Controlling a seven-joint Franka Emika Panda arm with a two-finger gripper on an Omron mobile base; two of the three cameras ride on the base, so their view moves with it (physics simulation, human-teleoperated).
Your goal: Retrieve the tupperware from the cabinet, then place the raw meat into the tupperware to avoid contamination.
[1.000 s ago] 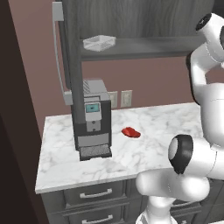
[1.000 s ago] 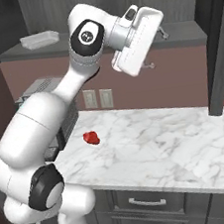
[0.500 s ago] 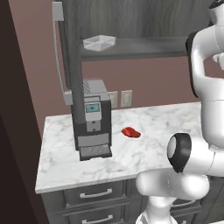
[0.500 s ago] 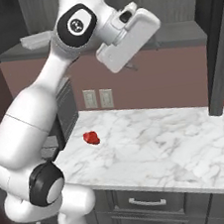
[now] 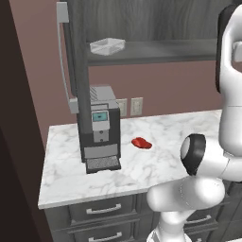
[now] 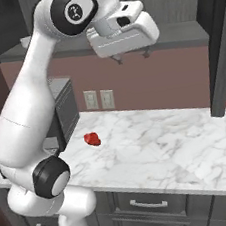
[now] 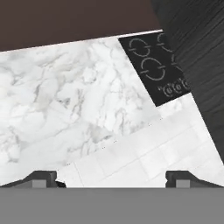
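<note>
A white marble counter (image 5: 94, 172) runs along a dusky pink wall (image 5: 170, 87), with grey drawers (image 5: 101, 210) under its near edge. Two pale outlet plates (image 5: 130, 107) sit on the wall just right of a dark coffee machine (image 5: 99, 130). A black cooktop (image 7: 155, 68) is set into the marble.

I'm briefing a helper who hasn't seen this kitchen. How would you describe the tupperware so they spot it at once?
Find the open cabinet on the wall above the marble counter. On its shelf, directly above the coffee machine, sits the tupperware: a shallow, clear whitish rectangular box. Nothing else stands by it on that shelf, and unlike the red raw meat on the counter, it is translucent.
</note>
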